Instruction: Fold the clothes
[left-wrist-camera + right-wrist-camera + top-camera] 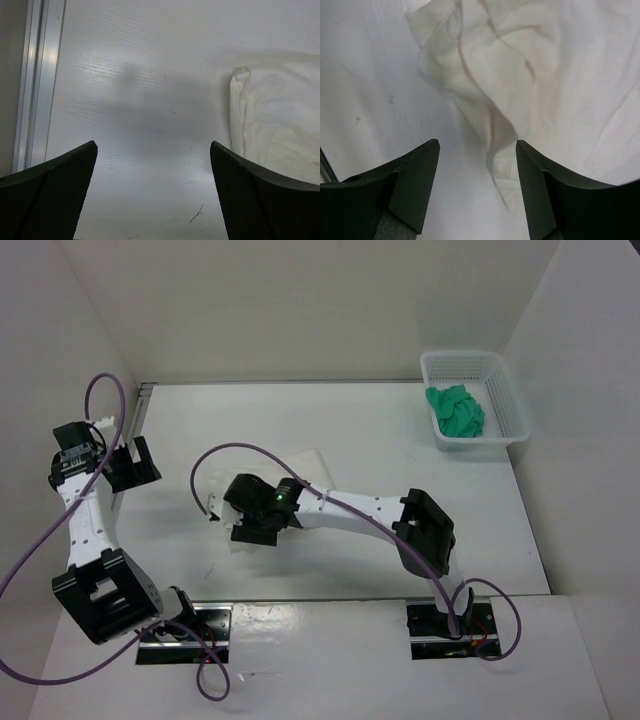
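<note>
The clothes [315,468] are one white wrinkled garment on the white table, mostly under my right arm. In the right wrist view the fabric [530,65] fills the upper right, and a folded edge of it runs down between the fingers. My right gripper [477,142] is open over that edge and holds nothing; from above it [222,512] sits at the garment's left side. My left gripper [152,145] is wide open over bare table, with a folded corner of the garment [272,125] to its right. From above, the left gripper [135,462] is near the table's left edge.
A white mesh basket [505,390] stands at the back right with a green cloth [455,412] in it. An aluminium rail [40,80] runs along the table's left edge. White walls close in both sides and the back.
</note>
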Robot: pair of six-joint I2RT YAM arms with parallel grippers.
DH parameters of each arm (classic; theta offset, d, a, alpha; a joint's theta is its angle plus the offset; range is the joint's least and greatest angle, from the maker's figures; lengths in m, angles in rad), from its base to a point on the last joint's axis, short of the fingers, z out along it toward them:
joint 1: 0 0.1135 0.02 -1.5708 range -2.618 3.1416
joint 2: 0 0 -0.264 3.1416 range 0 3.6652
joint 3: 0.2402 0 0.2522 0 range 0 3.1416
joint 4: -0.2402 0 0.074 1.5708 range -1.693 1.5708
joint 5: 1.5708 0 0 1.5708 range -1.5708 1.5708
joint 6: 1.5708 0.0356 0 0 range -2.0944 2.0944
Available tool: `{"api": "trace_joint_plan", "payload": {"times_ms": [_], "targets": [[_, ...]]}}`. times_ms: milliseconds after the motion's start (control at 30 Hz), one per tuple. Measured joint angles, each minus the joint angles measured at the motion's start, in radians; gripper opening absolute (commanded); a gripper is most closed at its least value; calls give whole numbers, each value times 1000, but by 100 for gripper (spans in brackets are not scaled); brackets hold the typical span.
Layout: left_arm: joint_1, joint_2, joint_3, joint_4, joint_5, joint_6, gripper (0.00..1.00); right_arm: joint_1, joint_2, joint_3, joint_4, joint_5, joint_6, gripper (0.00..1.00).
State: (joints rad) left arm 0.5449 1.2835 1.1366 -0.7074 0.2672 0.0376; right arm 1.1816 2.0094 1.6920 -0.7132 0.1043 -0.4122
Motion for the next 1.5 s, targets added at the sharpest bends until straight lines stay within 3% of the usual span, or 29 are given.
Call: {"api": "trace_joint_plan", "payload": {"times_ms": [200, 500, 1067, 1300, 1400, 1500], "targets": [[0, -5, -12, 23, -31, -22, 99, 10, 40, 72, 53, 20, 1, 64], [0, 4, -24, 27, -63, -38, 99, 79, 144, 86, 69, 9, 0, 63], [0, 3, -33, 29, -64, -42, 99, 76, 193, 89, 97, 12, -26, 62], [0, 3, -33, 29, -63, -42, 99, 63, 220, 93, 103, 12, -36, 38], [0, 3, -33, 29, -63, -42, 99, 53, 224, 99, 106, 12, -38, 18], [0, 3, -37, 31, -63, -42, 99, 48, 224, 102, 108, 12, -37, 9]]}}
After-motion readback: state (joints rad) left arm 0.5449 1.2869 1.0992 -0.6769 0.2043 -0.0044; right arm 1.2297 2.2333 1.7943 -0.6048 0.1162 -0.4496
